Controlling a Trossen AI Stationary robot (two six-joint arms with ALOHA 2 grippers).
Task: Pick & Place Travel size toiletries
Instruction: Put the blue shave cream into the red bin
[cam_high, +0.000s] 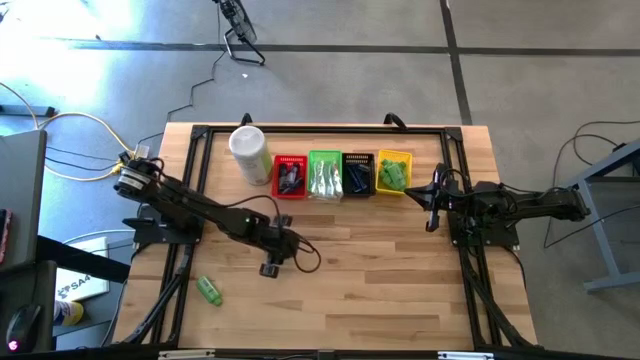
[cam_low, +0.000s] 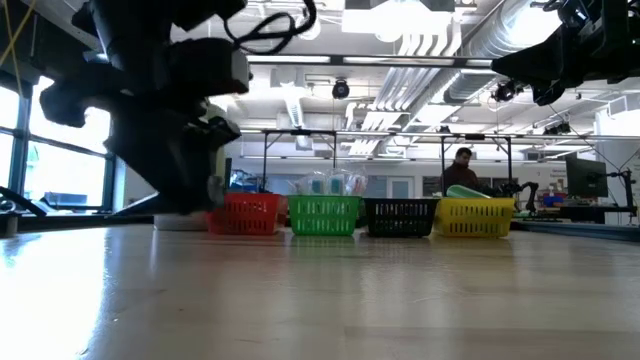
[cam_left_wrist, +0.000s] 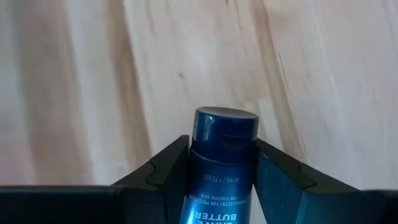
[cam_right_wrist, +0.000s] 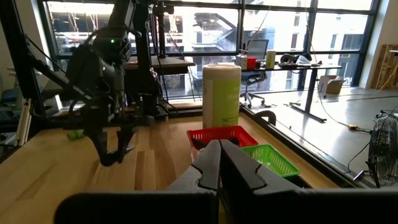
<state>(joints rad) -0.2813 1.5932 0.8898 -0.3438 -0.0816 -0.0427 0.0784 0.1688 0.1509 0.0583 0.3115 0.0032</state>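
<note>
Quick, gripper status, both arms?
Left gripper: shut on the dark blue tube, above the table.
Right gripper: shut, empty, by the baskets.

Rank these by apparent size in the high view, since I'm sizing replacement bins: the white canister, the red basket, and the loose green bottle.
1. white canister, largest.
2. red basket, close behind; the canister's height brings it nearer the camera, so this order is unsure.
3. loose green bottle, clearly smallest.

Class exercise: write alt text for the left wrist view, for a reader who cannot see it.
The left gripper holds a dark blue tube between its two dark fingers, cap pointing away from the camera. Behind it lies the light wooden table.
</note>
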